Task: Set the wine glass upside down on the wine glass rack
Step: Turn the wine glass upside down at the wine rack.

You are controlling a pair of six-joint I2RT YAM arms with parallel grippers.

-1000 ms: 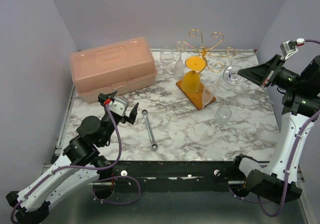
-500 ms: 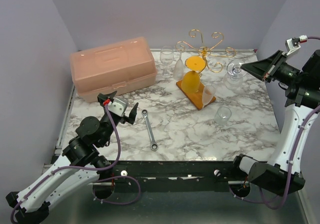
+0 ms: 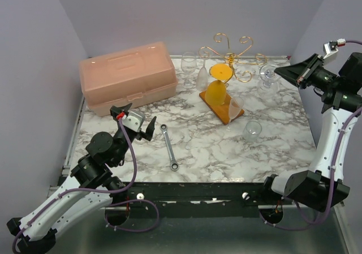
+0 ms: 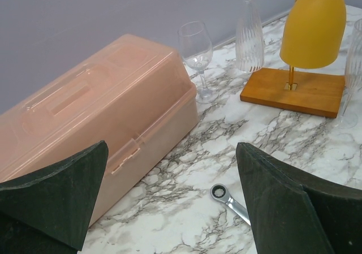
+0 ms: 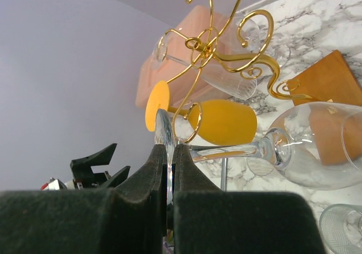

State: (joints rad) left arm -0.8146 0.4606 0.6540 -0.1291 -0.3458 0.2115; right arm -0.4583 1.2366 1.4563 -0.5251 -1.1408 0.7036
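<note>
Right wrist view, right hand (image 5: 168,155) pinching wine glass (image 5: 314,152) foot, toolbox (image 3: 127,76) closed.

The top camera looks down from high behind the near edge over the whole tabletop (image 3: 215,146), the left wrist camera skims low across it toward the box (image 4: 96,112) and rack (image 4: 294,90), and the right wrist camera, rolled sideways, sits close against that rack, seen in all three.

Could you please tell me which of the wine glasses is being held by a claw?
The clear, smooth wine glass beside the gold wire rack: the right claw pinches its foot, while the others stand untouched or hang from the rack.
</note>
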